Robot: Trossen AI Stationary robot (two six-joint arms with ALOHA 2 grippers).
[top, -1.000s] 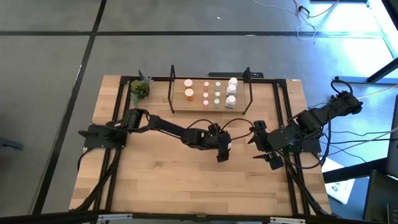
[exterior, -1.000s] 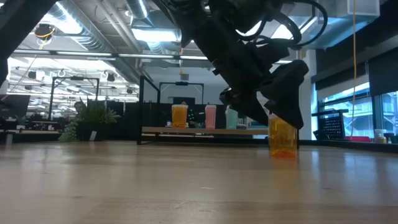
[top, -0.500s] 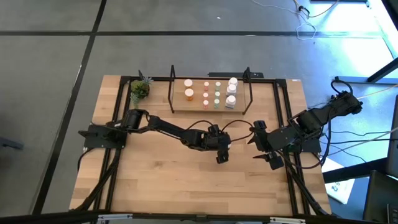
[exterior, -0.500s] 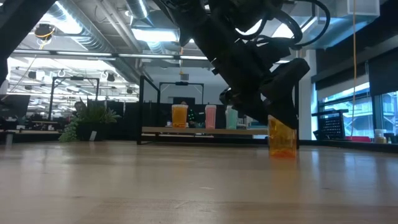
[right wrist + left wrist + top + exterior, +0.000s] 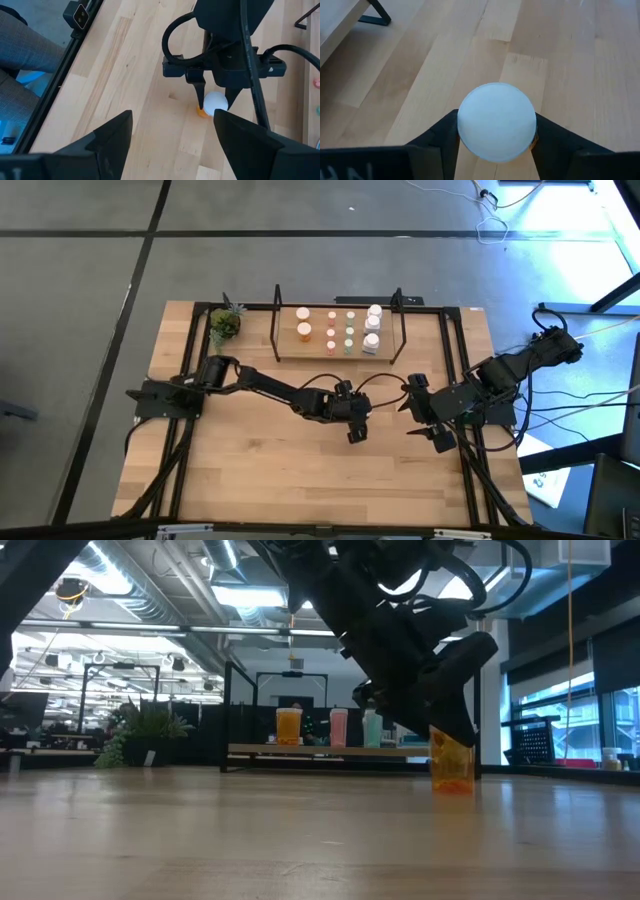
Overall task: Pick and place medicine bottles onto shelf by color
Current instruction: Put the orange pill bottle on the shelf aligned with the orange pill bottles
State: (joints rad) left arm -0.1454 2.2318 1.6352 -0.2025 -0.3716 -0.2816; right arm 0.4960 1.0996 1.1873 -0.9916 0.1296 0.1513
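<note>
low view: orange bottle (image 5: 453,766) upright on table (image 5: 250,830), in front of shelf (image 5: 330,750) | left wrist view: white cap only | left gripper (image 5: 496,131): fingers (image 5: 441,137) flank cap, contact unclear | right gripper (image 5: 172,132): wide open, empty, high above table

Orange bottle (image 5: 452,768) upright on table; other bottles (image 5: 340,328) on shelf (image 5: 290,352).

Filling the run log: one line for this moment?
left pincer: straddling white-capped orange bottle, on wooden table | right pincer: open, waiting | light-wood shelf: bottles placed
</note>
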